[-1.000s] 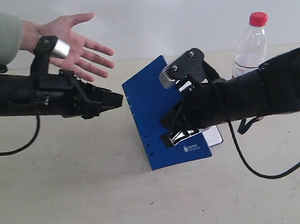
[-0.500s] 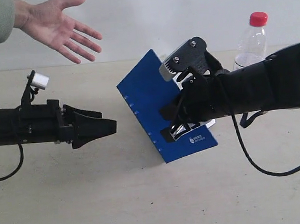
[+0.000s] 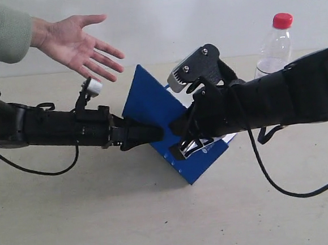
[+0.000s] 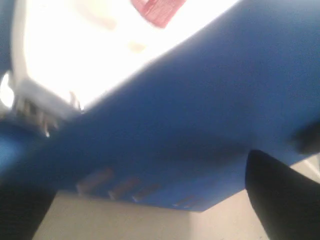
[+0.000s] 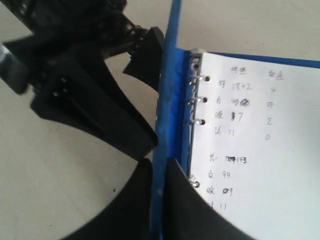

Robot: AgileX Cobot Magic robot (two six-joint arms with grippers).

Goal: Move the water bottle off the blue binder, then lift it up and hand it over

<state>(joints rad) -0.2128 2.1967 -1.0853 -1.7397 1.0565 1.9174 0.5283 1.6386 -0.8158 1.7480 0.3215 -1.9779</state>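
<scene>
The blue binder (image 3: pixel 151 103) is off the table on its far side and tilted steeply, one corner resting low. My right gripper (image 3: pixel 184 148) is shut on its cover; in the right wrist view (image 5: pixel 159 172) both fingers pinch the blue cover (image 5: pixel 169 90) beside the written white pages (image 5: pixel 250 125). My left gripper (image 3: pixel 155 135) stands open with its tips against the binder's outer face, which fills the left wrist view (image 4: pixel 200 110). The water bottle (image 3: pixel 275 45) stands upright on the table behind the right arm, apart from the binder.
A person's open hand (image 3: pixel 81 41), palm up, is held out above the left arm at the back left. Cables trail from both arms onto the beige table (image 3: pixel 161 225).
My left arm has pushed rightward until its tips meet the binder. The right gripper has tilted the binder further and shifted it left. The person's hand stays held out.
</scene>
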